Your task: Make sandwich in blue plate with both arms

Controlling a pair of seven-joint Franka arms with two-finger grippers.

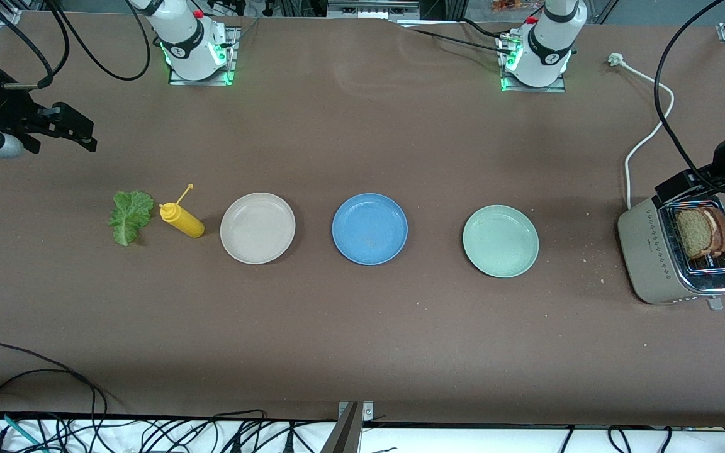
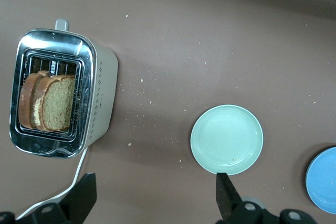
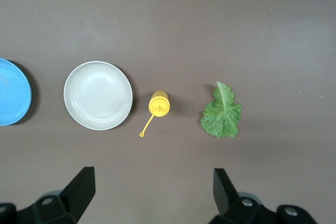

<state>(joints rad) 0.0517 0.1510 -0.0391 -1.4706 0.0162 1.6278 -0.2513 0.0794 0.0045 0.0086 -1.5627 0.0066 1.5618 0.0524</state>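
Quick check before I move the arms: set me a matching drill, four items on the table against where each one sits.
Items:
1. bread slices
2. lettuce leaf
3. yellow squeeze bottle
4. blue plate

Places:
A. between the beige-white plate and the pale green plate
B. in the toaster
C. nearest the right arm's end of the table
D. between the lettuce and the beige-white plate

Pairs: 1-B, 2-C, 3-D, 4-A

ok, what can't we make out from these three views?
- Brown bread slices in the beige toaster: lower parts hidden in the slots, every view.
- Round blue plate: cut off by both wrist views' edges.
- Open left gripper: front view's edge cuts it off.
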